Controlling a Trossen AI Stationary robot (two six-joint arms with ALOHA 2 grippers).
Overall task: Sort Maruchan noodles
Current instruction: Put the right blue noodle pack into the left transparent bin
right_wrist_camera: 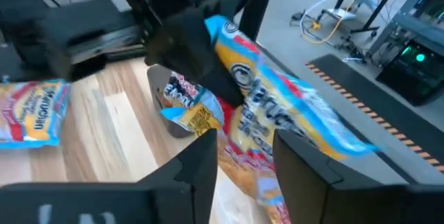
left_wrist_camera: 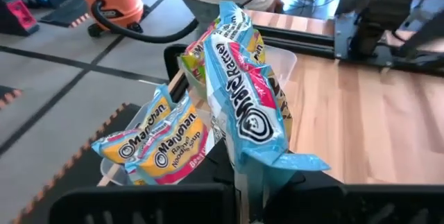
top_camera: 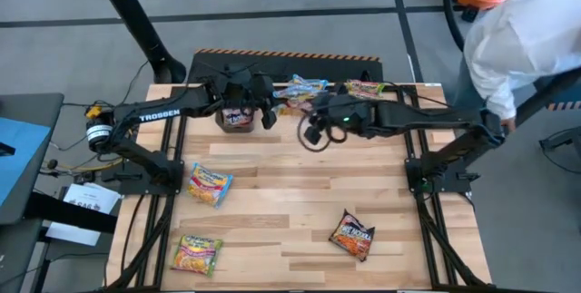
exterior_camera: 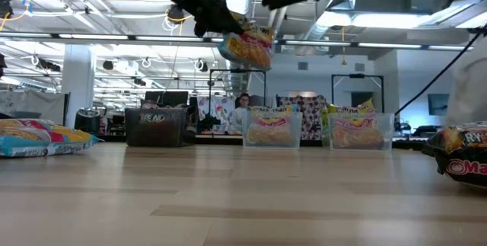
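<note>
From above: left gripper and right gripper close together over the far middle of the wooden table, just in front of a black box of dark packets and two clear tubs of packets. Three loose Maruchan packets on the boards: a green-edged packet at near left, a blue-edged one farther back at left, a dark packet at near right. A person in a white top beside the far right corner.

At table height: a blue-edged Maruchan packet held well above the table, tilted, hanging from the left gripper.

Left wrist: the blue-edged packet upright, pinched by its lower edge between the left fingers, clamped on it; more blue-edged packets behind it in a clear tub.

Right wrist: right fingers spread apart, the same packet lying in the gap between them, contact impossible to tell; the left gripper gripping its far end.
</note>
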